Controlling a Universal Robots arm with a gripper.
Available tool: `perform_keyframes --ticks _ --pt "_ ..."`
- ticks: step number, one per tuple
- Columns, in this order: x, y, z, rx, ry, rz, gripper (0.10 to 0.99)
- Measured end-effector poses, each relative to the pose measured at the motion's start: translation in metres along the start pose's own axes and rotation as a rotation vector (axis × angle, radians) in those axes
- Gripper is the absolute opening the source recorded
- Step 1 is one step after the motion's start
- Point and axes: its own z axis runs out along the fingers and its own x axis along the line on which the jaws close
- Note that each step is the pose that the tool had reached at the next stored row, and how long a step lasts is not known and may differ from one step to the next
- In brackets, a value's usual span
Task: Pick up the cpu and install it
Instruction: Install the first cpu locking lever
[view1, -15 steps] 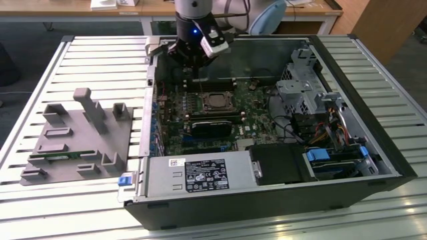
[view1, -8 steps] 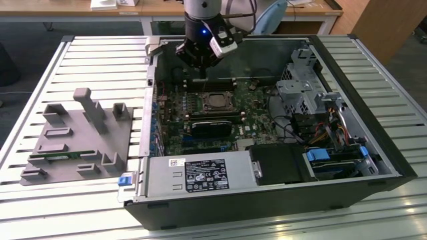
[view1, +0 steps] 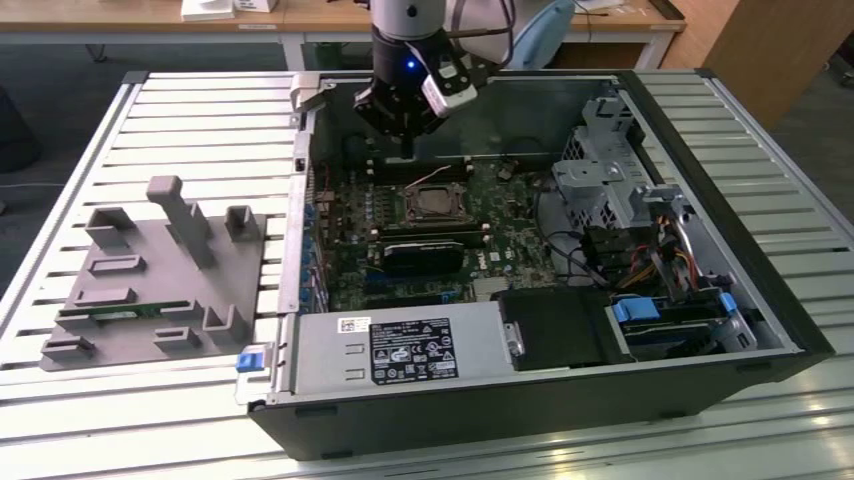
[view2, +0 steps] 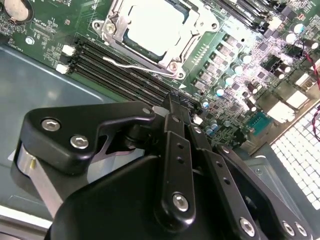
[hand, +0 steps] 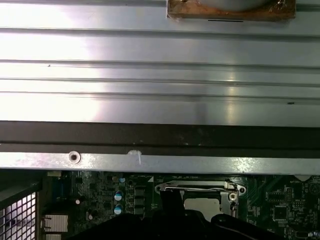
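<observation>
Your black two-finger gripper hangs inside the open black computer case, over the far edge of the green motherboard. In the second wrist view its fingers meet at the tips and nothing sits between them, so the claw is closed and empty.

The cpu, a small flat square chip with a shiny silver top, lies in the dark square socket with the metal frame, just on the near side of the gripper. You can see the same pale square inside the frame in the exterior view and in the first wrist view.

By my judgement the pick and the placing are done: the chip looks level and sits within the frame. The thin wire lever runs along one side of the socket; whether it is latched, I cannot tell.

On the exterior view's left, close beside the case, the grey moulded tray rests on the slatted metal table and carries the long green memory stick.
</observation>
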Motion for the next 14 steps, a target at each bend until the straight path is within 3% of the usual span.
perform_keyframes --ticks 1,2,4,5,6,11,14 --pt "0.0000 -0.0001 0.0005 -0.002 -0.0004 0.000 0.114" --pt "0.0000 -0.0007 0.0008 -0.013 -0.0001 0.000 0.114" --pt "0.0000 -0.0029 0.0013 -0.046 -0.0003 0.000 0.114" --pt "-0.0001 -0.0036 0.0019 -0.056 -0.0004 0.000 0.114" --pt "-0.0005 -0.0037 0.0032 -0.059 -0.0006 0.000 0.114" --pt "-0.0071 -0.0032 0.0083 -0.043 -0.0002 0.000 0.114" --pt "-0.0114 -0.0019 0.0111 -0.028 -0.0002 0.000 0.114"
